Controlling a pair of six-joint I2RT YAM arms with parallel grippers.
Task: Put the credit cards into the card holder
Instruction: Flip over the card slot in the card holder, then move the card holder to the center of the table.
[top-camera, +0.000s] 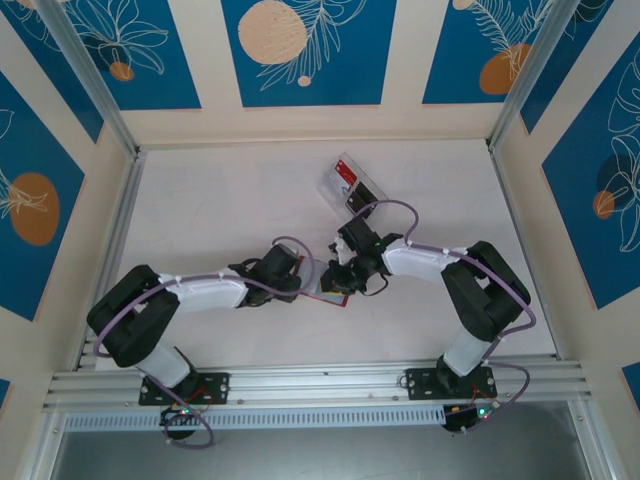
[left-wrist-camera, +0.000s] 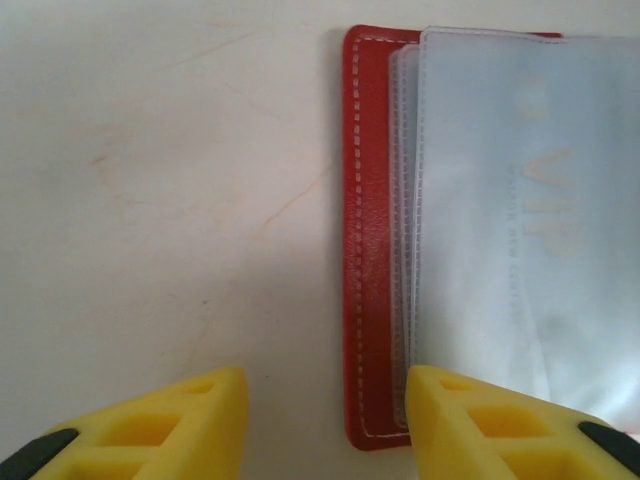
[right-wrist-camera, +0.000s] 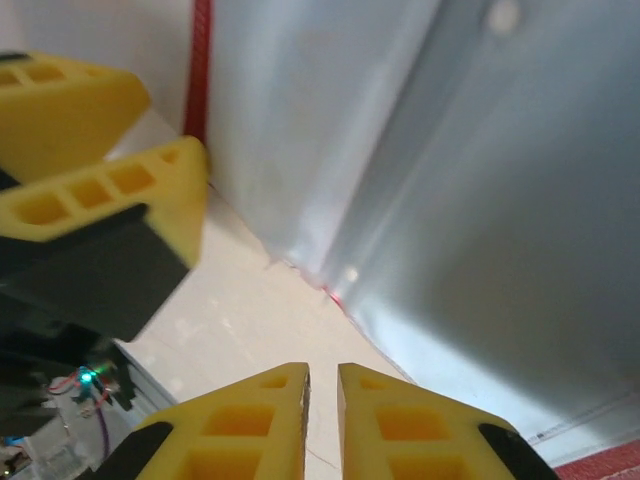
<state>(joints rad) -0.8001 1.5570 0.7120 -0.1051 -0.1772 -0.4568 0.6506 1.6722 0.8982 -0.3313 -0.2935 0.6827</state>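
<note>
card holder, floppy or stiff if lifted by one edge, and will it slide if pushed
Probably floppy: the card holder looks like thin stitched leather with soft grey pockets, so it would likely sag if lifted by one edge. Lying flat on the smooth table, it may slide when pushed. It looks light.

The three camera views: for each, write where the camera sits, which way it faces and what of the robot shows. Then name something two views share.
Top external: above and behind the arms, looking down on the table; both arms, left pincer and right pincer show.
Left wrist: on the left arm, looking down past its own yellow fingers at the red wallet.
Right wrist: on the right arm, close against the wallet's grey pockets; its own fingers nearly together.
Shared: both wrist views show the wallet.
</note>
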